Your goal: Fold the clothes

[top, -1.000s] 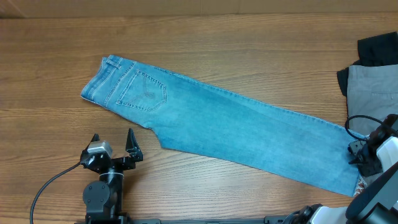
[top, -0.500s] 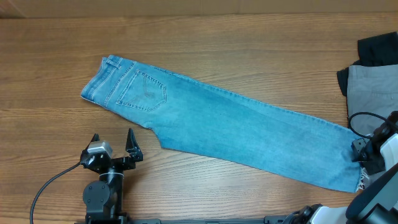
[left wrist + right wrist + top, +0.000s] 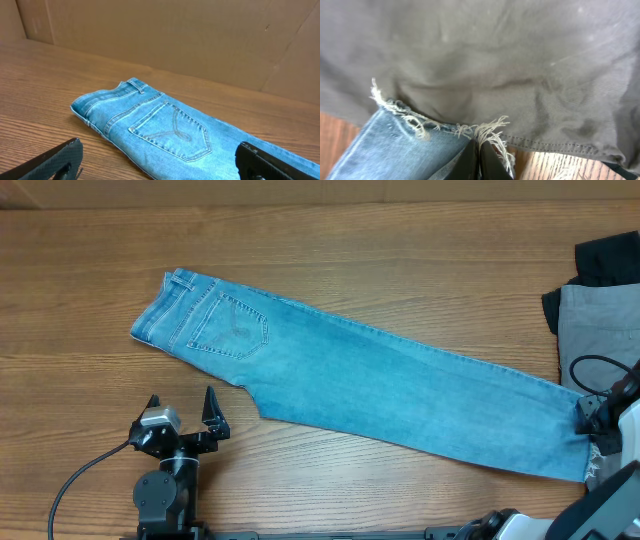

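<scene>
At right gripper (image 3: 479, 162) tips: clamped on frayed jeans (image 3: 395, 145) hem, grey trousers (image 3: 495, 60) just beyond, pinch seen wrist-view only; left gripper (image 3: 157, 155): wide, empty.

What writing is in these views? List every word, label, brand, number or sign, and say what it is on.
None: no readable text in any view.
The jeans show no brand patch or tag. The back pocket carries only decorative stitching, not letters.
The grey trousers, black garment and cardboard wall are unmarked.
</scene>
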You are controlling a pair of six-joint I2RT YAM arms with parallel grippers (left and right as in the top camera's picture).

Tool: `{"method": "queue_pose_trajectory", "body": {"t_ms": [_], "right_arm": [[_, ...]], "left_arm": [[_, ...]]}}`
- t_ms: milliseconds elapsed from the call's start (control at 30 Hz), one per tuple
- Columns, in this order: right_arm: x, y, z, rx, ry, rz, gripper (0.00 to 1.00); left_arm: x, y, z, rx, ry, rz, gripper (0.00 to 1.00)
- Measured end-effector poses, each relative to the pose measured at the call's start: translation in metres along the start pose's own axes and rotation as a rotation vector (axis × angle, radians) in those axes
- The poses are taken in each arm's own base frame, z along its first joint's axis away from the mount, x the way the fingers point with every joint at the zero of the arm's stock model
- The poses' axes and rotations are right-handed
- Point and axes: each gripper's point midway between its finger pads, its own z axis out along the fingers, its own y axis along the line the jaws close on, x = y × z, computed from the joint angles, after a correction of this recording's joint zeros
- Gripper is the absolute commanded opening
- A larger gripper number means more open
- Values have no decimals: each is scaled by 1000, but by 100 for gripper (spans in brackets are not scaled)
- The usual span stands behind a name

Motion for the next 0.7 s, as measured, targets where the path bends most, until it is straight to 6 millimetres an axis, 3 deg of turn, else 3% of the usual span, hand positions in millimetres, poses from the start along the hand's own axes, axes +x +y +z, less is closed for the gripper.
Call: {"method": "queue_pose_trajectory", "body": {"t_ms": [333,600,700], "right_arm": [[-18,28,-32,-188,-93,30,4],[-14,70,-44,-344,-97,-28,4],[-10,76,-46,-361,-95,-46,4]], "left_arm": [[0,0,0,0,0,0,100],[0,0,0,0,0,0,100],[0,0,0,0,0,0,100]]}}
